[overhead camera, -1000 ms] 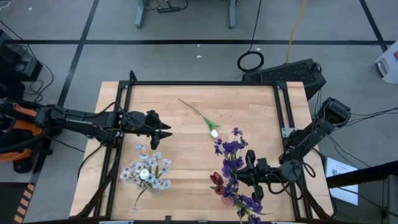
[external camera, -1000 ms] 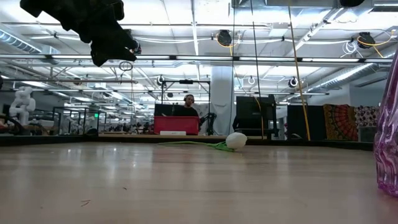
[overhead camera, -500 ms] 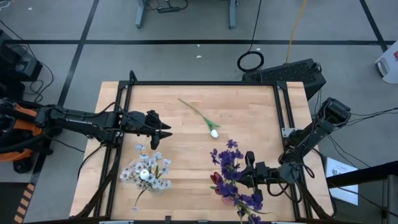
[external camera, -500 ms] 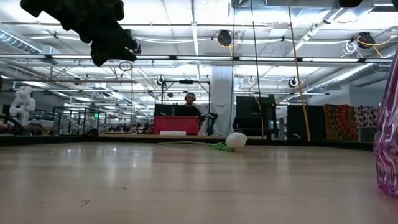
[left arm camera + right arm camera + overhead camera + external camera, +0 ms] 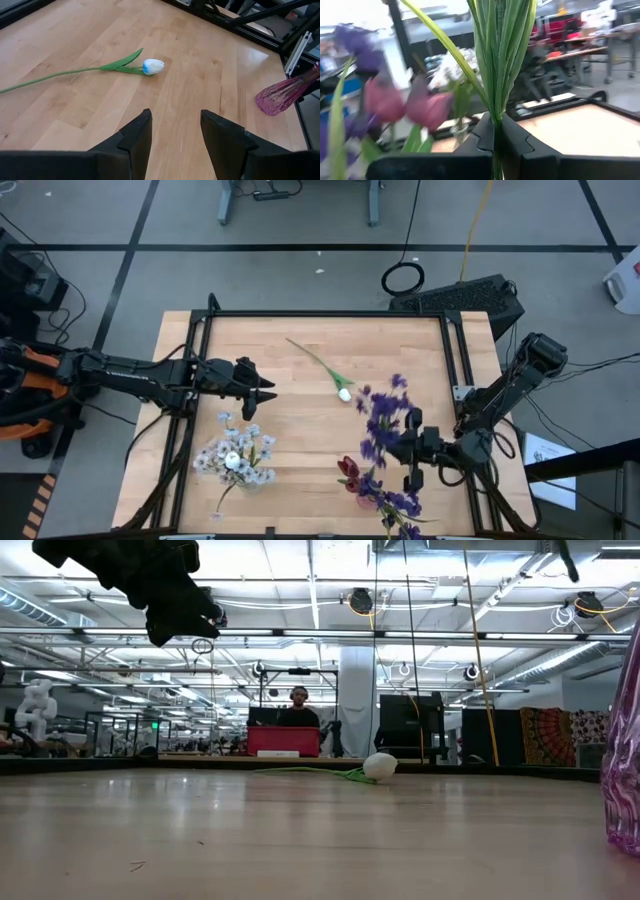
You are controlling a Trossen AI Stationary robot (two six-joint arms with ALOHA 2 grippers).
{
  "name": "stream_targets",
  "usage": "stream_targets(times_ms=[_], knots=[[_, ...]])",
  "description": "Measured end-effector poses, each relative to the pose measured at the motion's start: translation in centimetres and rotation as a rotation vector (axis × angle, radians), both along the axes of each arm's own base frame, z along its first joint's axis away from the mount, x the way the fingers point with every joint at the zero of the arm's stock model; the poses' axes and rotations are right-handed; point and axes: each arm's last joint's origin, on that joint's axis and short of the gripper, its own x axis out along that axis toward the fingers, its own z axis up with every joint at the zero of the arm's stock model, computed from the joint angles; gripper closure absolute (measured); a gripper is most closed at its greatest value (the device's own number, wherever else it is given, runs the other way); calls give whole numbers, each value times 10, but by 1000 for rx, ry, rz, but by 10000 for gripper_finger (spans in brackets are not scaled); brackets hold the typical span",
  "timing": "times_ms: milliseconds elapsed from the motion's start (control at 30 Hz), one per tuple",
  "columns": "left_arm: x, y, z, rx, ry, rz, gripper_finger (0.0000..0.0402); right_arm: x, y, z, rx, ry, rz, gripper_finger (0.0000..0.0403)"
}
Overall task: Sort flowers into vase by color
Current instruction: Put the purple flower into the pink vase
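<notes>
Two arms: right gripper [image 5: 412, 448] fingers clamped on purple sprig [image 5: 383, 412] stems near table's right edge; left gripper [image 5: 268, 389] fingers parted, empty, white tulip [image 5: 152, 66] lying beyond.

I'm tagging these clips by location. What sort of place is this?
Probably a large robotics lab or workshop: an open industrial ceiling with exposed beams, rows of workbenches beyond the table, and a person seated at a desk.

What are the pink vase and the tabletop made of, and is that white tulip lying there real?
The pink vase looks like clear tinted glass or plastic: light passes through it. The tabletop appears to be matte light wood, with plank seams and grain. The white tulip seems artificial, its smooth bud and leaves being very uniform, though I cannot be sure.
</notes>
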Motion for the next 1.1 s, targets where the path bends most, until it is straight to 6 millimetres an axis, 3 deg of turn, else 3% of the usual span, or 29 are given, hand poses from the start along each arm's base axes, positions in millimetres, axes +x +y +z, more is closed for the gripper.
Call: stream_targets(times_ms=[300, 567, 800, 1100], knots=[[0, 1, 0, 12, -4, 18, 228, -13, -14, 25, 86, -70, -13, 403], [0, 0, 0, 2, -6, 14, 228, -19, -20, 26, 61, -13, 58, 403], [13, -14, 1, 27, -67, -42, 228, -37, -36, 38, 90, 26, 188, 403], [28, -36, -18, 72, 7, -100, 228, -54, -48, 44, 48, 66, 314, 403]])
